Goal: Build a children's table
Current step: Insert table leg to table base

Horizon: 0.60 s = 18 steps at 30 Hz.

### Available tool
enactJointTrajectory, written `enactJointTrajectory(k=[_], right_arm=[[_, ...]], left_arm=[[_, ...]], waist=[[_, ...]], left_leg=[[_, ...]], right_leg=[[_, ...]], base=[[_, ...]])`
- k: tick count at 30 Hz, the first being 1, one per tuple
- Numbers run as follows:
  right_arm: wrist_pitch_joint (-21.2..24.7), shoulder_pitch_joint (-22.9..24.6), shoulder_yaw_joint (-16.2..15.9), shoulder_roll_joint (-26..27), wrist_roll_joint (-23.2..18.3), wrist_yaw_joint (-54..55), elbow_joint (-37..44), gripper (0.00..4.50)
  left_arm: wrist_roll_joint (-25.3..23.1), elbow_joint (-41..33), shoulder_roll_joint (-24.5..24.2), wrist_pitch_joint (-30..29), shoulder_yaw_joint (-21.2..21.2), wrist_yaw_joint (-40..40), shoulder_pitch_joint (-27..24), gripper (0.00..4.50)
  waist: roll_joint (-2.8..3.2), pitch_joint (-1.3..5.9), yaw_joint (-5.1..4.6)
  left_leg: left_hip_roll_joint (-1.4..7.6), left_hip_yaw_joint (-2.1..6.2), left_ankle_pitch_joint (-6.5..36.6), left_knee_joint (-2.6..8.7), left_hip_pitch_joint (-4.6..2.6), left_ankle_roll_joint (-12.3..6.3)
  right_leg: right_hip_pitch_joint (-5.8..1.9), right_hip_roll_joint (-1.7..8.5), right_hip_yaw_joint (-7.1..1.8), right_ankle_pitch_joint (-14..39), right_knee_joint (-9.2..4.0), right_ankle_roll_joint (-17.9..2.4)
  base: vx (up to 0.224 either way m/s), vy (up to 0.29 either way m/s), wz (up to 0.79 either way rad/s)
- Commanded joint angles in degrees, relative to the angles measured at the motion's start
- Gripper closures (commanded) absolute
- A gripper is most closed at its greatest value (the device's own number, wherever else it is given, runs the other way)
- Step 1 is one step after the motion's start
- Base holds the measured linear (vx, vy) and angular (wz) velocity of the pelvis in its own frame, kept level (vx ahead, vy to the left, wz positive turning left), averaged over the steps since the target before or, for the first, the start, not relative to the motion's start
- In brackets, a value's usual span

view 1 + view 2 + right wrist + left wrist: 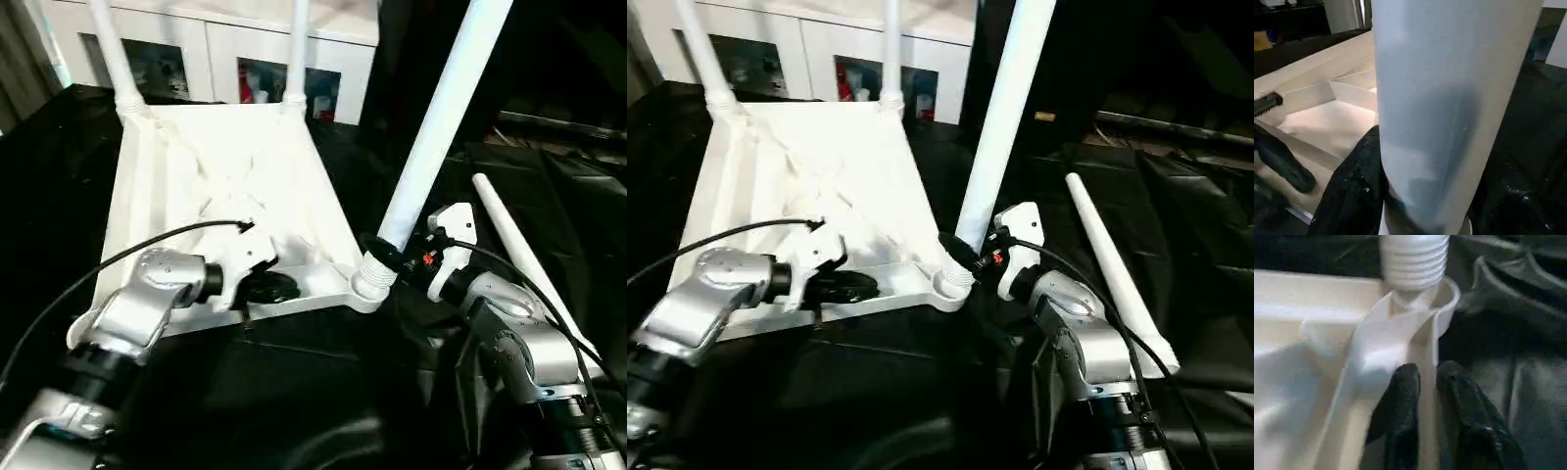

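Tabletop [196,166] unmarked; right pincer [972,257] grips leg [441,117], left pincer [1427,382] straddles rim, fingers parted.

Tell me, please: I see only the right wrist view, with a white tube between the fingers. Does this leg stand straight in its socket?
Observer: No. The third leg, held by the right gripper, leans to the right in the near right corner socket.
Operator: Is it screwed fully in?
Observer: Not yet. Its thread ribs show above the socket.
Operator: How many legs already stand?
Observer: Two. The far left leg and the far right leg stand in the far corners of the tabletop.
Operator: And the last one?
Observer: The fourth leg lies on the black cloth, to the robot's right.
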State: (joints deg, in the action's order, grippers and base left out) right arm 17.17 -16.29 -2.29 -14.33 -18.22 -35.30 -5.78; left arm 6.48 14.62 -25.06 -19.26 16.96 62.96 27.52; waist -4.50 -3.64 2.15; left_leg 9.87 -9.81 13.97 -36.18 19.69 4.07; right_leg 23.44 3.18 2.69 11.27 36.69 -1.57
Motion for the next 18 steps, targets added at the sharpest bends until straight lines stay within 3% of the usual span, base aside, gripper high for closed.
enactJointTrajectory(k=[1, 4, 10, 16, 17, 18], right_arm=[[0.2, -0.2, 0.4, -0.5, 0.0, 0.1, 0.8, 2.62], [0.3, -0.2, 0.4, -0.6, 0.1, 0.1, 0.8, 2.62], [0.2, -0.3, 0.3, -0.6, 0.4, 0.1, 0.8, 2.62], [0.1, -0.5, 0.3, -0.4, 0.5, 0.2, 0.5, 2.62], [0.1, -0.5, 0.3, -0.4, 0.5, 0.2, 0.4, 2.62], [0.1, -0.6, 0.3, -0.4, 0.5, 0.2, 0.4, 2.62]], left_arm=[[-1.2, 1.2, -0.1, 1.6, 1.1, -0.3, 1.4, 3.45], [-1.3, 1.0, -0.1, 1.1, 1.8, 0.4, 1.4, 3.45], [-4.7, 3.2, -1.0, 2.8, 3.5, -0.3, 2.2, 3.45], [-5.0, 2.8, -2.2, 2.0, 4.4, 1.3, 2.2, 3.45], [-5.1, 3.0, -2.1, 2.0, 4.3, 1.1, 2.2, 3.74], [-5.1, 3.0, -2.1, 2.1, 4.2, 1.1, 2.2, 3.74]], waist=[[0.79, 3.66, 0.12], [0.95, 3.59, 0.06], [0.98, 3.58, -0.05], [1.08, 3.57, -0.06], [1.07, 3.58, -0.04], [1.11, 3.56, -0.05]], left_leg=[[3.14, 0.88, 2.3, 4.87, 0.19, -1.69], [3.21, 1.00, 3.0, 4.97, 0.26, -1.25], [3.20, 1.02, 2.7, 4.97, 0.25, -1.42], [3.26, 1.01, 3.1, 5.02, 0.20, -1.03], [3.27, 1.00, 3.2, 5.01, 0.19, -1.04], [3.27, 1.02, 3.3, 5.03, 0.20, -1.00]], right_leg=[[-3.52, 4.95, -3.36, 6.1, -4.25, -13.4], [-3.57, 5.11, -3.40, 8.2, -4.39, -12.6], [-3.52, 5.01, -3.39, 7.2, -4.41, -12.6], [-3.48, 5.06, -3.41, 7.1, -4.32, -13.1], [-3.48, 5.08, -3.41, 7.2, -4.33, -13.1], [-3.49, 5.09, -3.41, 7.3, -4.35, -13.1]], base=[[0.000, 0.000, 0.00], [0.000, 0.000, 0.00], [0.000, 0.000, 0.00], [0.000, 0.000, 0.00], [0.000, 0.000, 0.00], [0.000, 0.000, 0.00]])
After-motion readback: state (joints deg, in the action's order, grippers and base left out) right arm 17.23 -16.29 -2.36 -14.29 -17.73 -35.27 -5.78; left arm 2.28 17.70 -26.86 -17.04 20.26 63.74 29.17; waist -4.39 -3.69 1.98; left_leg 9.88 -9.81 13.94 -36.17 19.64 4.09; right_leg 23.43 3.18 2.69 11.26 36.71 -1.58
